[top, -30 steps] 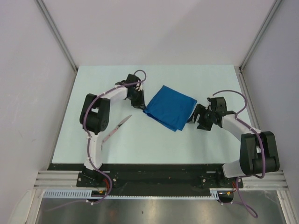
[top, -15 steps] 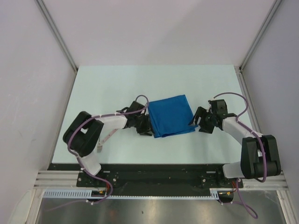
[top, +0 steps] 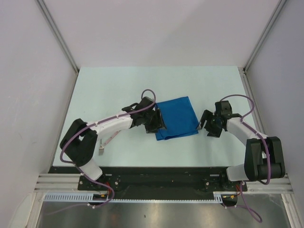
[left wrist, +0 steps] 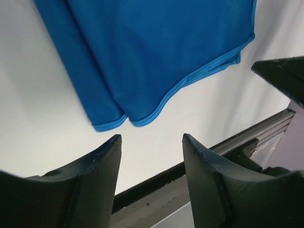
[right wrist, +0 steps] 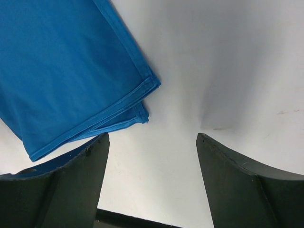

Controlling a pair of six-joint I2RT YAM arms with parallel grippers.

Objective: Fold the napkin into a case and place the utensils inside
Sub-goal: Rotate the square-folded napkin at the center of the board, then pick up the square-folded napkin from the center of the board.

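Top external view: from the left, the utensils [top: 108, 140] lie on the table [top: 118, 85] partly beneath my left forearm. My left gripper [top: 159, 124] sits parted and empty at the near-left corner of the folded napkin [top: 176, 116], which rests mid-table, and my right gripper [top: 207, 127], likewise spread and holding nothing, hovers just beside the cloth's right corner. The danger, as I judge it: a pinch catching only the top layer would peel the fold open, and a low sweep of my left arm could knock the cutlery away.
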